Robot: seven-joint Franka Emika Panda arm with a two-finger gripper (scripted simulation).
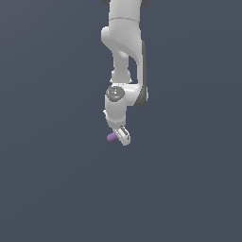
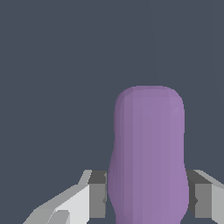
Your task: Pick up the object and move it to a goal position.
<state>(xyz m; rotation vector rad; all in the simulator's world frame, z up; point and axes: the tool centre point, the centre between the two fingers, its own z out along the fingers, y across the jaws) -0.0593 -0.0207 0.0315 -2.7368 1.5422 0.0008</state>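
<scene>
Purple object point(image 2: 148, 153) filled the lower centre of the wrist view, clamped between the two finger pads point(image 2: 97, 194), which pressed its sides to carry it. In the exterior view the gripper point(image 1: 121, 136) hung at frame centre, the object point(image 1: 111, 137) protruding toward frame left. No containers were visible; no goal marker showed.

Open space surrounds the gripper point(image 1: 122, 137) everywhere.
</scene>
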